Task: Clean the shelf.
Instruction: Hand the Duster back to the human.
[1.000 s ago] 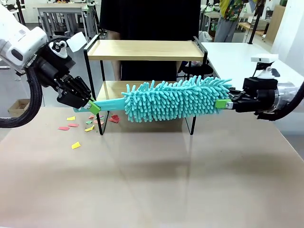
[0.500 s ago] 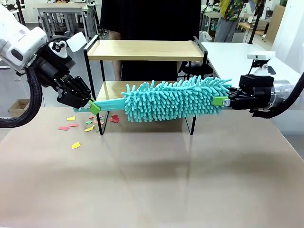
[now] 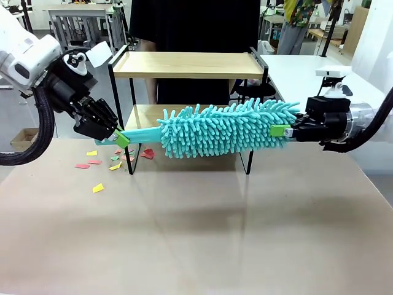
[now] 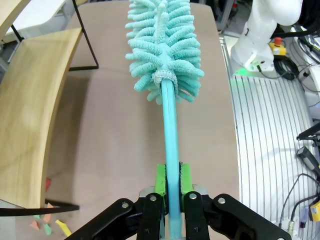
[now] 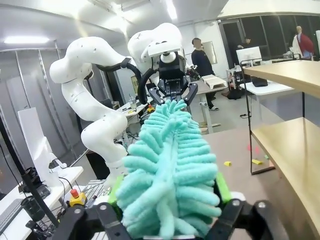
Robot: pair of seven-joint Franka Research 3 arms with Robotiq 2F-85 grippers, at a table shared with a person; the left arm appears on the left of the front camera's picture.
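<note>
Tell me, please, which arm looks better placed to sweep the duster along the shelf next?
Probably the left. Its gripper is clamped on the duster's handle beside the shelf, giving control. The right gripper is still open around the fluffy tip.

Two white, rounded robot arms with black grippers.
Glossy white shells, thick black ribbed cable at left arm (image 3: 34, 117); black two-finger gripper at left (image 3: 121, 137) and right (image 3: 280, 131), green pads (image 4: 161, 179), silver screws; person in black top (image 3: 190, 24) far.
</note>
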